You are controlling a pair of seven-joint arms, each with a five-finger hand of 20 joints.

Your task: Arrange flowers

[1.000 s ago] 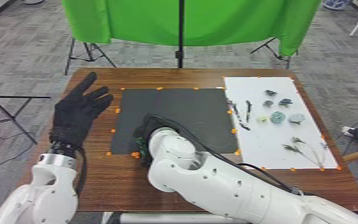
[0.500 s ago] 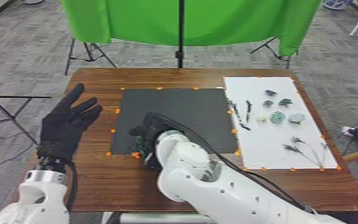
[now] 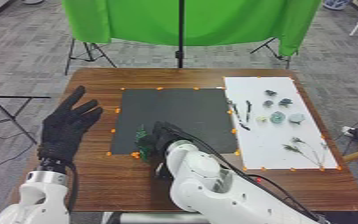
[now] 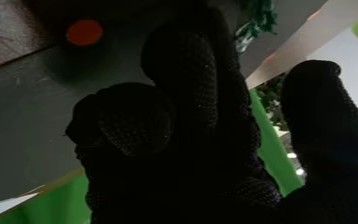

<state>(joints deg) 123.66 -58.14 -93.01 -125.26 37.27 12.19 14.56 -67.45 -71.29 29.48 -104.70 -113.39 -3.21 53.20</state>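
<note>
Over the lower left of the black mat (image 3: 171, 102), my right hand (image 3: 164, 136) is beside a dark green sprig (image 3: 143, 141). In the right wrist view the same hand (image 4: 189, 135) has its thumb apart from its relaxed, slightly bent fingers, and the green sprig (image 4: 258, 24) shows past the fingertips. My left hand (image 3: 66, 125) is open above the table's left side. On the white sheet (image 3: 246, 155) are small dark flowers (image 3: 285, 102), a pale teal flower (image 3: 277, 117), a greyish flower (image 3: 296, 118), dark twigs (image 3: 248, 110) and thin stemmed sprigs (image 3: 318, 157).
Orange markers (image 3: 135, 155) run along the edges of the mat and sheet. The brown wooden table (image 3: 113, 185) extends around them. A green cloth (image 3: 189, 25) hangs behind it, with a black stand pole (image 3: 180, 57) in front.
The right hand has shifted slightly right, and more of the green sprig is uncovered beside it. The left hand has moved a little left and down since the earliest frame.
</note>
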